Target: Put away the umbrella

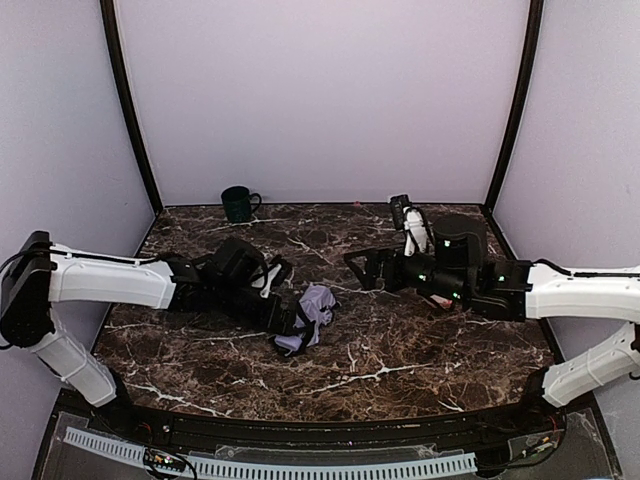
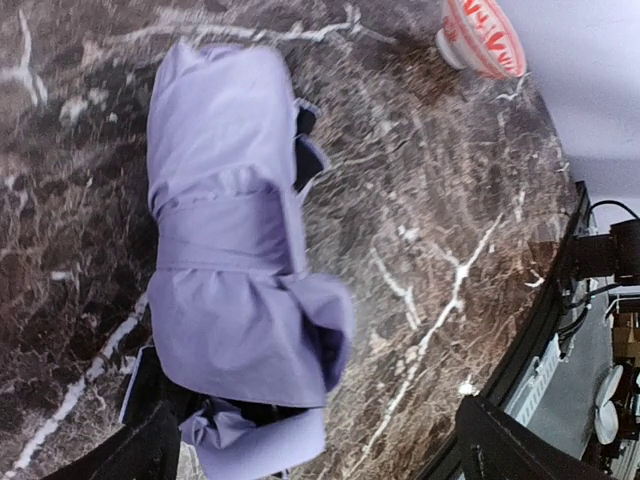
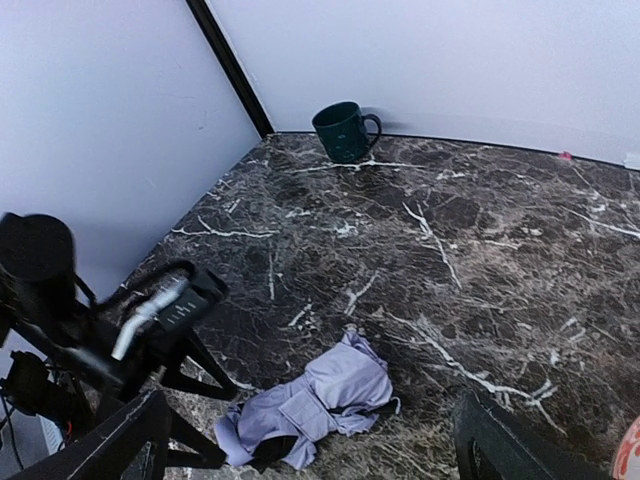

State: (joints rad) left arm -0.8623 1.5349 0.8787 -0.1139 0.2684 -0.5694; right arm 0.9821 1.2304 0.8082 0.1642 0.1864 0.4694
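A little left of the middle of the dark brown, white-veined marble worktop [image 1: 400, 365] lies the compact folding umbrella of pale lavender fabric with black lining [image 1: 312, 312], collapsed into a soft bundle flat on the stone. The left arm's fingers [image 2: 140, 450] stand spread wide at the bundle's left end. One black finger is close against the loose cloth and the other is well off to the side, so they grip nothing. A lavender strap band [image 2: 220, 235] crosses the bundle's middle and seems to hold the folds together, while the end by those fingers flares into loose pleats with black lining showing. The shaft and handle are hidden in the cloth. The step in hand looks like taking hold of the bundle to carry it off, though no case, bin or shelf shows, so where it belongs cannot be told. To do it well, the fingers should straddle the banded middle across its short width, where the bundle is likely firmest. They should close on the core rather than on a flap, which could slip or let the canopy spill open. A straight lift before any sideways travel would keep trailing pleats from dragging. Farther off and to the right, the right arm's fingers [image 3: 120, 440] hover wide open with nothing between them, and they could steady the far end if needed. Under that arm, apart from the umbrella, sits a small white bowl with a red pattern [image 2: 480, 38]. In the far left corner stands a dark green ceramic mug [image 1: 238, 204]. Both are best given room.
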